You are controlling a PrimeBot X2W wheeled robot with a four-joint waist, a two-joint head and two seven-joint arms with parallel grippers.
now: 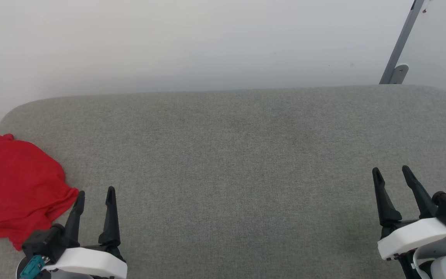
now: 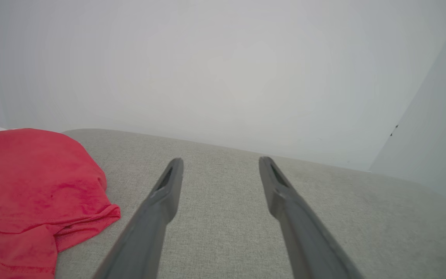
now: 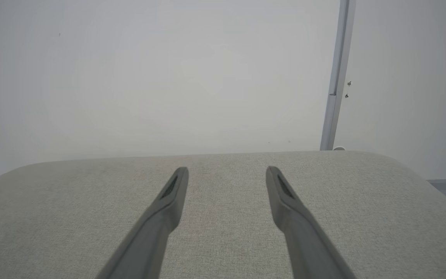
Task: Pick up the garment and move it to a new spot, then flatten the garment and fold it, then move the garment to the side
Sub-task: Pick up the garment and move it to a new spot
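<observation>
Currently the first step appears to be in hand: the garment [image 1: 16, 190] lies bunched, neither flattened nor folded, so pickup is judged not yet done. It rests at the left edge of the grey cushion [image 1: 227, 155], in the lower left of the head view. The left gripper [image 1: 95, 191] is fully open and empty, just right of the garment's nearest hem and apart from the cloth. The right gripper [image 1: 391, 169], equally open and empty, sits at the lower right, well apart. The next move likely calls for the left gripper to shift left over the bunch, descend and close on a fold.
</observation>
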